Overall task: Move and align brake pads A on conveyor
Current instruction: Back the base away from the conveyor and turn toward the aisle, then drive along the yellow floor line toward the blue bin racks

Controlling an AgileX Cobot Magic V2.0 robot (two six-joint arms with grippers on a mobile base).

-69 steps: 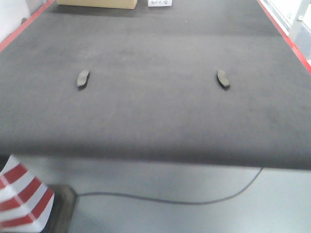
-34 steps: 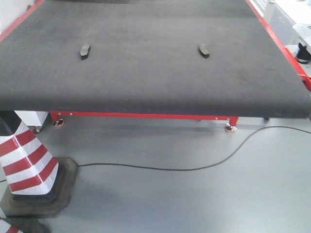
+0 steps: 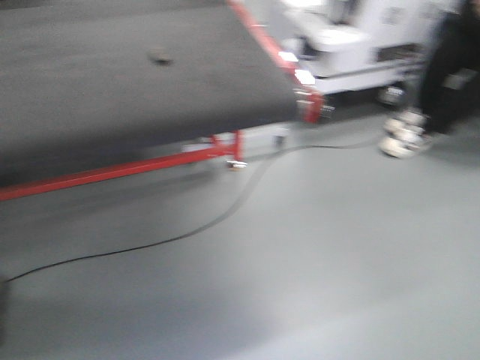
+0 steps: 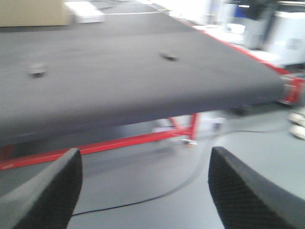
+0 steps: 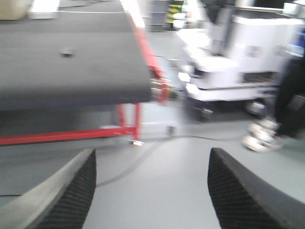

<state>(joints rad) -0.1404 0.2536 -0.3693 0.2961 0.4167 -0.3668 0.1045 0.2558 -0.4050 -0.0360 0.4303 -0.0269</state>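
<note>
Though blurred throughout, shows both grippers spread wide and empty, short of the conveyor.

Nearest, in the wrist views: left gripper and right gripper, textured black fingers set far apart, clasping nothing, hanging over the grey floor. Next, a thin black cable lying across that floor, and the red frame under the belt's near end. Farther on, flat on the charcoal belt and well apart from each other: first brake pad toward the left side, second brake pad toward the right and slightly farther along; too smeared to make out grooves or exact heading. At the belt's far end, a tan box. Off to the right of the conveyor, a white machine and, beside it, a pair of pale shoes on the floor.
</note>
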